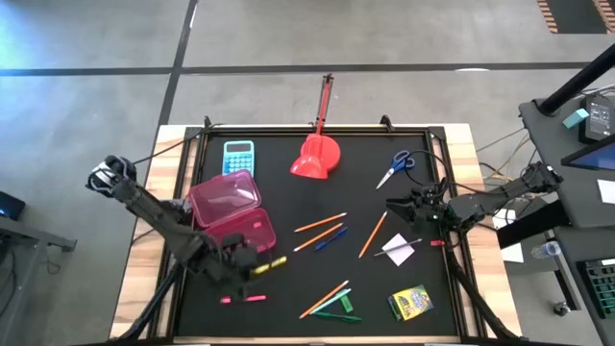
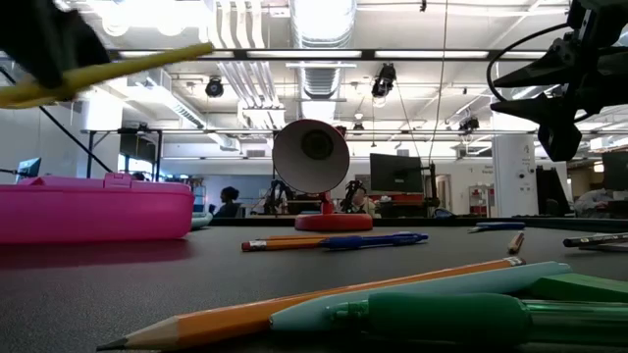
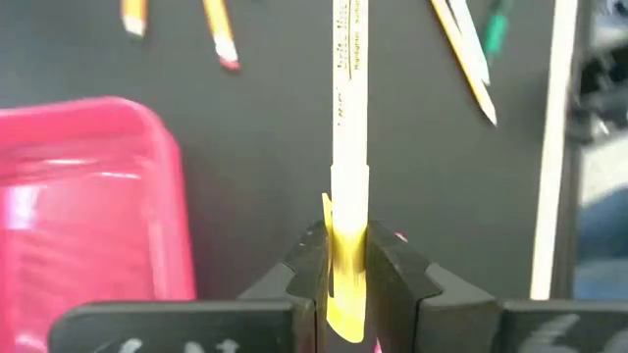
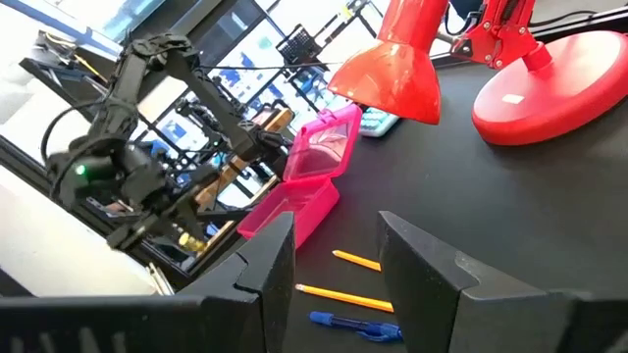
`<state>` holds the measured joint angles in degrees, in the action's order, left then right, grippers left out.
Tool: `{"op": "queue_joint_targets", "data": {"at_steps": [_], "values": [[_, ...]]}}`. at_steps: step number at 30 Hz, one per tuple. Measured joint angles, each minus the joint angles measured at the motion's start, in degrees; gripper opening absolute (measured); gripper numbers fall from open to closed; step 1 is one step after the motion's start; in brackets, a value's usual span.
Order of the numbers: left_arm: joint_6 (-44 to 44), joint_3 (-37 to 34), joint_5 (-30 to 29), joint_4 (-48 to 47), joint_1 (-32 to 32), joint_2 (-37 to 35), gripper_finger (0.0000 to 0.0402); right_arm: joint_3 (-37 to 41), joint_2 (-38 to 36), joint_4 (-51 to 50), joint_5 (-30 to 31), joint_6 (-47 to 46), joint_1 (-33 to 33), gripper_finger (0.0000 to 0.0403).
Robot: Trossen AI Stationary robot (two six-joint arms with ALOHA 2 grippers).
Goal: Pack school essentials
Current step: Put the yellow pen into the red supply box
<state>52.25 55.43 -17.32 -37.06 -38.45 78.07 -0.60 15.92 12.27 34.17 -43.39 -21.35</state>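
Observation:
My left gripper [image 1: 245,261] hangs above the mat near the front left, shut on a yellow highlighter [image 1: 269,262]. The highlighter also shows high up in the low view [image 2: 118,71]. Just behind it the open pink case [image 1: 227,206] rests on the mat. A pink highlighter lies in front of the gripper. Orange pencils [image 1: 320,224], a blue pen [image 1: 330,237], the white square [image 1: 399,252], the scissors [image 1: 395,168] and the crayon box [image 1: 410,303] lie flat on the mat. My right gripper [image 4: 334,257] waits open at the right [image 1: 396,207], with nothing between its fingers. My left gripper pinches the highlighter's yellow cap end [image 3: 345,211] between its two fingers [image 3: 306,267]. The fingers slant down from the table's left and lie along the highlighter. Its pale body [image 3: 349,88] sticks out ahead of them. The highlighter is lifted clear of the mat and tilted.
A light-blue calculator [image 1: 238,157] and a red desk lamp [image 1: 317,159] stand at the back of the mat. Green pens and an orange pencil [image 1: 332,303] lie near the front edge. The mat between the case and the pencils is bare.

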Motion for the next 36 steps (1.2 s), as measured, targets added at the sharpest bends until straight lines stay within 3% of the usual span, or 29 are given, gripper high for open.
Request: {"op": "queue_joint_targets", "data": {"at_steps": [12, 16, 19, 21, 28, 36], "values": [[-0.1, -2.1, 0.3, -20.1, 10.6, -5.1, 0.0031, 0.0, 0.0, 2.5, 4.7, 2.0, 0.0, 0.0134], [-0.3, -4.8, 3.4, -20.2, 11.9, -5.1, 0.0031, 0.0, 0.0, 5.2, 4.6, 2.1, 0.0, 0.0134], [-0.3, -7.4, 6.7, -20.5, 11.9, -4.5, 0.0031, 0.0, 0.0, 8.5, 0.2, 2.7, 0.0, 0.0134], [-0.1, -8.8, 7.0, -20.6, 11.9, -4.4, 0.0031, 0.0, 0.0, 10.9, -2.8, 5.2, 0.0, 0.0134], [0.0, -10.7, 7.1, -19.3, 12.1, -4.6, 0.0035, 0.0, 0.0, 17.9, -3.1, 6.9, 0.0, 0.0134], [0.0, -10.3, 7.3, -18.6, 12.1, -4.4, 0.0103, 0.0, 0.4, 18.1, -4.2, 6.9, 0.0, 0.0134]]}}
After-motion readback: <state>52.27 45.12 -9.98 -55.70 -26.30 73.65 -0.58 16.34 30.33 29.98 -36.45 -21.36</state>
